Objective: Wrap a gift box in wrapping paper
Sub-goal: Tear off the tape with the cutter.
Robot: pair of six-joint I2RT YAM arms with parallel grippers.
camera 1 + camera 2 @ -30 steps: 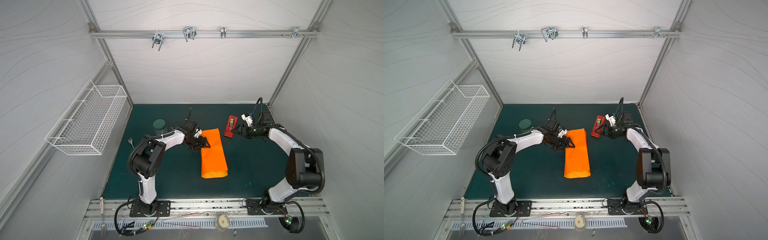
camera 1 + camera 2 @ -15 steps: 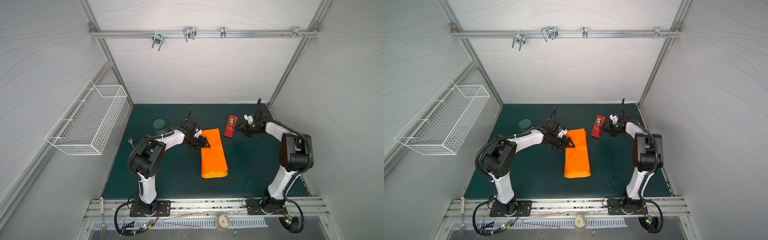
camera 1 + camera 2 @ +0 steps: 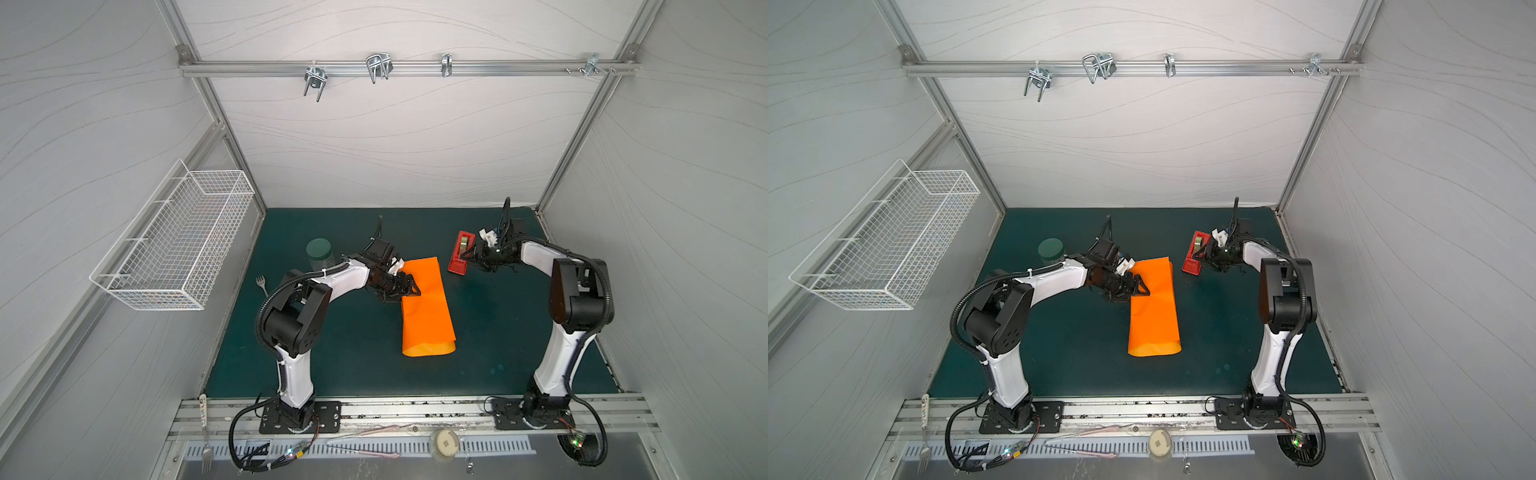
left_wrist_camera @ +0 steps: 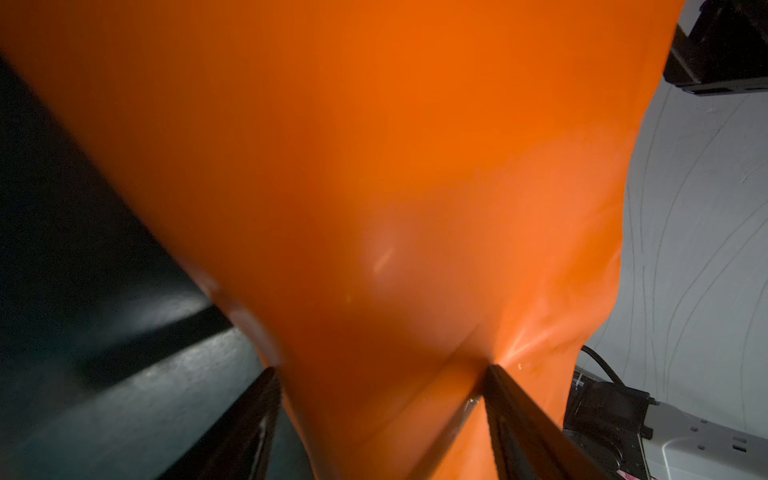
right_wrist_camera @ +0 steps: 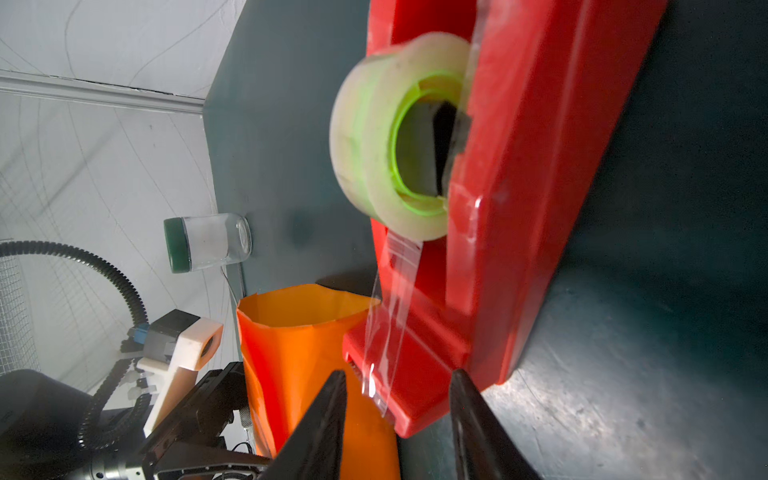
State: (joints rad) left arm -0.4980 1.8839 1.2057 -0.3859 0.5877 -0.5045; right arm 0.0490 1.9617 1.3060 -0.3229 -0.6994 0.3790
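Observation:
The orange wrapping paper (image 3: pixel 428 316) (image 3: pixel 1154 316) lies folded over into a long flat tube on the green mat. The gift box is hidden. My left gripper (image 3: pixel 409 286) (image 3: pixel 1140 289) reaches in from the left at the tube's far part. In the left wrist view its fingers (image 4: pixel 511 407) stand wide and press on both sides of the paper (image 4: pixel 374 166), left gripper (image 4: pixel 381 369). My right gripper (image 3: pixel 467 262) (image 5: pixel 397 374) is open at the near end of the red tape dispenser (image 3: pixel 461 253) (image 5: pixel 519 166). The loose clear tape strip (image 5: pixel 390 316) hangs between its fingers, untouched.
A glass jar with a green lid (image 3: pixel 320 253) (image 5: pixel 208 243) stands at the back left of the mat. A white fork (image 3: pixel 262 284) lies near the left wall. A wire basket (image 3: pixel 178 241) hangs on that wall.
The right arm's elbow has swung in towards its base while its gripper stayed at the dispenser, and its jaws have narrowed. The left arm and the paper have not moved.

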